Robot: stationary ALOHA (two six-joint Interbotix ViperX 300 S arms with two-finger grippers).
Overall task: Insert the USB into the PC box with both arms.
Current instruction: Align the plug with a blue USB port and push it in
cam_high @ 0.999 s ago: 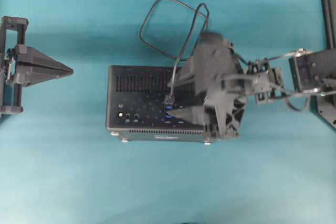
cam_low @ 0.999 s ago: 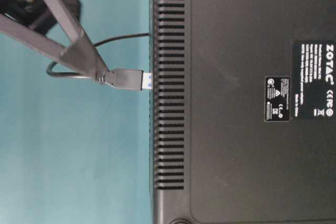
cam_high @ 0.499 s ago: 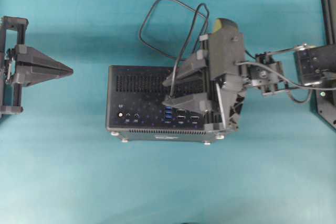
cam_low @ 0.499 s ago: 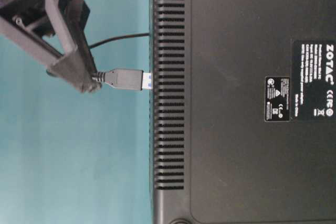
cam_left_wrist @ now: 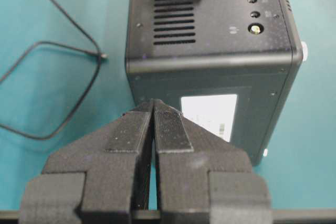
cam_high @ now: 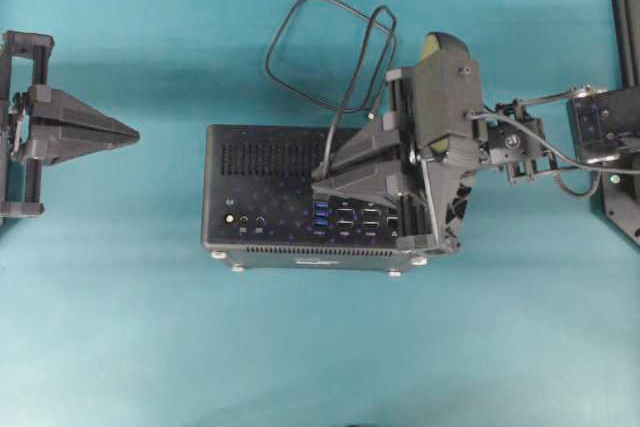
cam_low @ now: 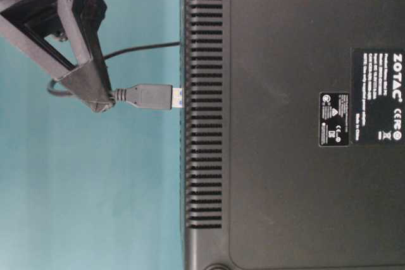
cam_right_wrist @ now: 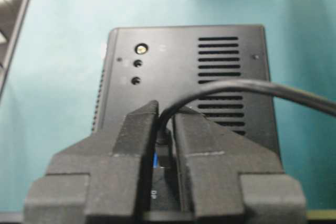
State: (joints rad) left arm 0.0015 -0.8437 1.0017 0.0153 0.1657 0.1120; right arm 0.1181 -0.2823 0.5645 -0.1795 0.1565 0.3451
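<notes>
USB plug is clamped by the right gripper right at the PC box; left gripper is kept pinched closed, nothing held.

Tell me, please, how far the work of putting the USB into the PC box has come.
Done: the USB plug stands in a port of the PC box, though some blue and metal of the plug shows outside, so it may not be fully seated. In hand: the right gripper has its fingers close around the cable just behind the plug. Left: perhaps a last push, then letting go. The left gripper is shut, apart from the box.
</notes>
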